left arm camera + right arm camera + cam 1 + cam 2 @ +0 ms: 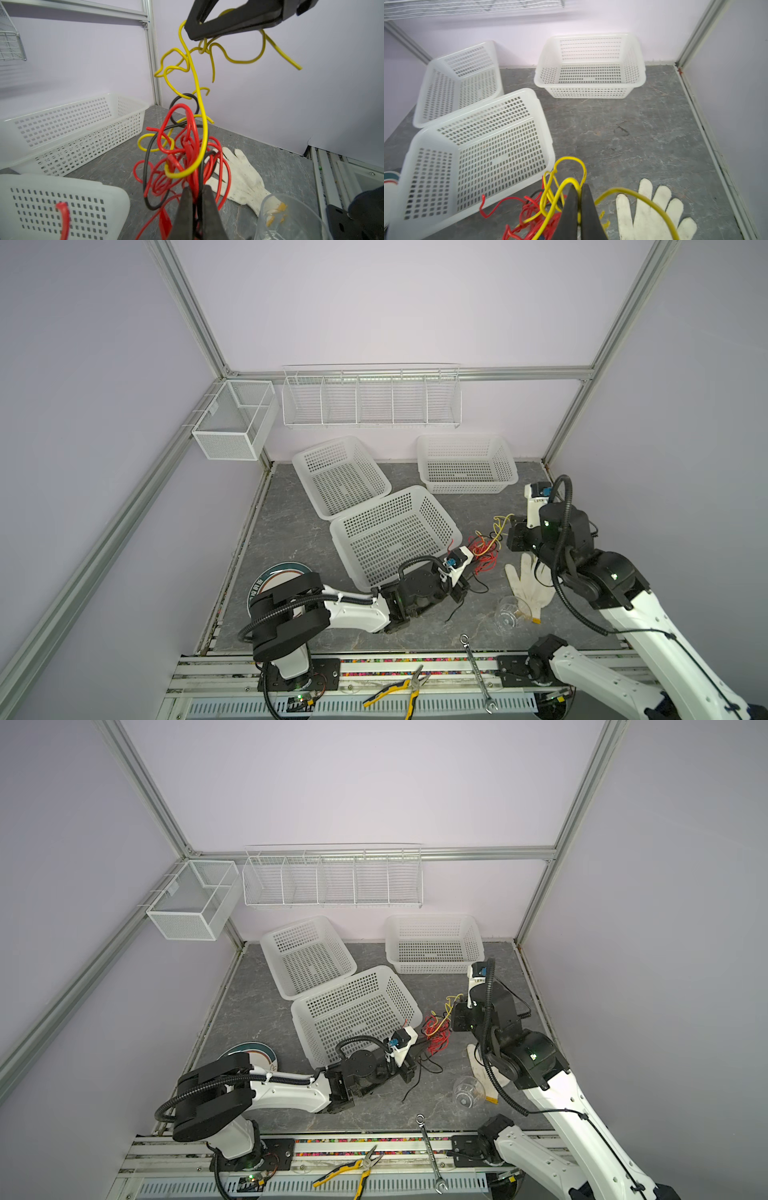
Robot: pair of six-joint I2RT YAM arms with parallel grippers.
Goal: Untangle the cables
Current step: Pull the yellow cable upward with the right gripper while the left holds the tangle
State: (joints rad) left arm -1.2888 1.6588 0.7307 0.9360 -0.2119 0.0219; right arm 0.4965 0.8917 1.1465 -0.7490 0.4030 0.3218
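Note:
The cables form one tangle of red (484, 558), yellow (498, 526) and black wire beside the nearest basket, partly lifted off the grey table. In the left wrist view my left gripper (196, 191) is shut on red cables (187, 145) and a black cable (146, 166) at the low end of the tangle. My right gripper (579, 191) is shut on a yellow cable (564, 164) and holds it up higher (193, 35). Yellow loops (197, 87) hang from it into the red knot. In both top views the grippers (471, 572) (505, 531) stand close together.
Three white perforated baskets (395, 531) (340, 472) (467, 464) stand behind and left of the tangle. A white glove (528, 580) and a clear cup (509, 612) lie to the right. A plate (278, 576) is under the left arm. Pliers (399, 689) and a wrench (478, 672) lie on the front rail.

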